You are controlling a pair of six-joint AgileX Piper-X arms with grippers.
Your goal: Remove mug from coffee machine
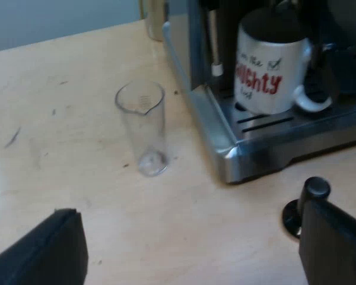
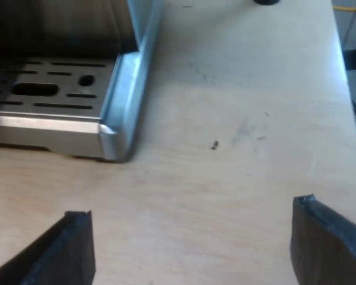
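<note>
A white mug with red and black lettering stands on the drip tray of the espresso machine, its handle turned away from the measuring glass. My left gripper is open, low over the wooden table, a short way from the machine's corner with nothing between its fingers. My right gripper is also open, hovering over bare table near a corner of the slotted drip tray of the machine.
A clear measuring glass stands upright on the table beside the machine. A black-knobbed tamper sits on the table close to one left finger. The wooden tabletop stretches beyond the right gripper to its edge.
</note>
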